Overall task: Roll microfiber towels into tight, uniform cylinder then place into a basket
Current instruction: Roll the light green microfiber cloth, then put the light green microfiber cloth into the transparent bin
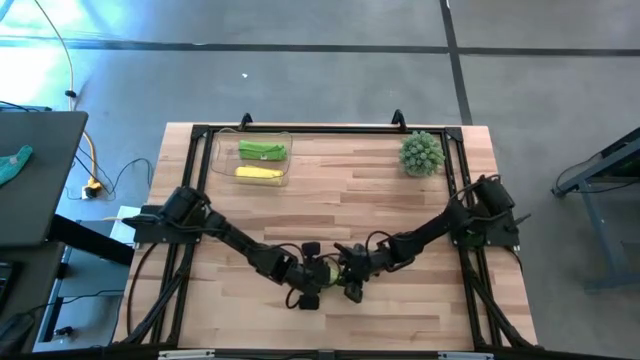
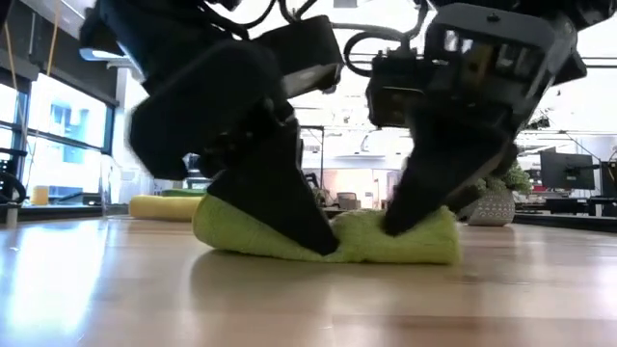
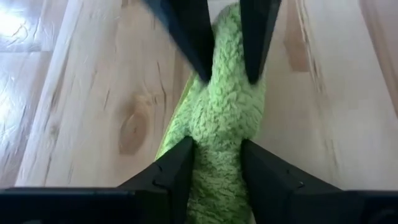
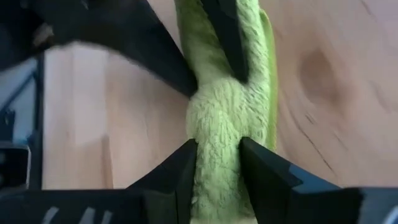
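Green towel roll [image 2: 366, 241]: we are seeing it lying on the table's near-centre, pinched near its middle.
Left gripper [image 3: 214, 155]: we are squeezing the roll's middle between its fingers.
Right gripper [image 4: 217, 155]: we are clamping the roll just right of its middle.
Basket [image 1: 222, 170]: we are finding it at the far left, holding a yellow roll [image 1: 257, 173] and a green roll [image 1: 262, 151].
Table [image 1: 400, 310]: pale wood planks.
Room: we are looking into a bright office beyond; a spiky plant [image 1: 421, 153] is sitting far right.

The pale butcher-block wooden table top [image 1: 340, 200] stands on a smooth grey concrete floor [image 1: 330, 70] crossed by dark seams. Left of it sits a dark desk [image 1: 40, 175]. Across the table, tall bright windows [image 2: 58, 135] light the far left; what looks like a dark monitor [image 2: 567, 172] stands far right.
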`<state>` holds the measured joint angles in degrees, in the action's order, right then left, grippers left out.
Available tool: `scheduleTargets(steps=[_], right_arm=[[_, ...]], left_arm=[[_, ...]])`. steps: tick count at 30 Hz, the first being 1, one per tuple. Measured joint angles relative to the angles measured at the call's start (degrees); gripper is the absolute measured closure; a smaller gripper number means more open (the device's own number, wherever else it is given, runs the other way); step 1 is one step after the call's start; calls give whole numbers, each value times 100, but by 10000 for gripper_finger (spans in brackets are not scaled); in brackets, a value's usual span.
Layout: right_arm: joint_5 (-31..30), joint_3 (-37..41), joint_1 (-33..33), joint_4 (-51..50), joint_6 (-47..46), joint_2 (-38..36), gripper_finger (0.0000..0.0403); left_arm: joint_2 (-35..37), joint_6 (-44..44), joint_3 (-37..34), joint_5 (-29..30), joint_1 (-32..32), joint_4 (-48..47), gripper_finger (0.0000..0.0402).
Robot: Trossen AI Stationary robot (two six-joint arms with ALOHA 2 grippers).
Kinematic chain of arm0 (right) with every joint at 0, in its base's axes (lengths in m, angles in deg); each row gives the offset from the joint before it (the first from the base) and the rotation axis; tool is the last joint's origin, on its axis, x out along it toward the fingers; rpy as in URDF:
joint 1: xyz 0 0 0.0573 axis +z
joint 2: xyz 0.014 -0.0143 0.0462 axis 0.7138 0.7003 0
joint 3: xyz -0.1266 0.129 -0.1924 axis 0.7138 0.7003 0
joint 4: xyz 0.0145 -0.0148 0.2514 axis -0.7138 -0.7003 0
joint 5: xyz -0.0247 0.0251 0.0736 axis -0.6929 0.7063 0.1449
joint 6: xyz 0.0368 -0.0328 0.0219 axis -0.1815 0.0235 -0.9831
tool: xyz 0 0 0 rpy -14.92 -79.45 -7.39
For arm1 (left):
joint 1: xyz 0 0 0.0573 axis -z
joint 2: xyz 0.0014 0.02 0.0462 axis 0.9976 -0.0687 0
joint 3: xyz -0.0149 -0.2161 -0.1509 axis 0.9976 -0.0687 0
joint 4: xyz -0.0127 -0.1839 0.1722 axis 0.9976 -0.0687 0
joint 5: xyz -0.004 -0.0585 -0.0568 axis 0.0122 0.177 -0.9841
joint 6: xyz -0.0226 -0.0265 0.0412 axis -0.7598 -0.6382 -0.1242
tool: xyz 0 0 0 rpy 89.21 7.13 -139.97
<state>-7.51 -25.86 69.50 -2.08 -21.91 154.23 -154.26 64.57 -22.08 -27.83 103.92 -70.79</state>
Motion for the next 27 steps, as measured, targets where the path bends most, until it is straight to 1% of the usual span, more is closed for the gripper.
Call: scheduleTargets(steps=[6,10,14,18,23,27], right_arm=[[217,40,32,-1605,167,-1051,284],[-26,32,96,-2226,538,-1781,284],[-318,22,320,-2579,1222,-2487,284],[-1173,18,578,-2976,1746,-3173,284],[-2377,16,887,-3183,2153,-3878,284],[-2820,10,1122,-3185,2771,-4215,284]], left_arm=[[-3,-87,4,-195,-30,-78,337],[2,-187,4,-241,-34,-82,373],[31,-440,2,-182,-34,-82,388],[171,-469,-40,-203,-81,-100,389],[569,-390,-102,-305,-235,-448,390],[929,-331,-104,-316,-409,-525,393]])
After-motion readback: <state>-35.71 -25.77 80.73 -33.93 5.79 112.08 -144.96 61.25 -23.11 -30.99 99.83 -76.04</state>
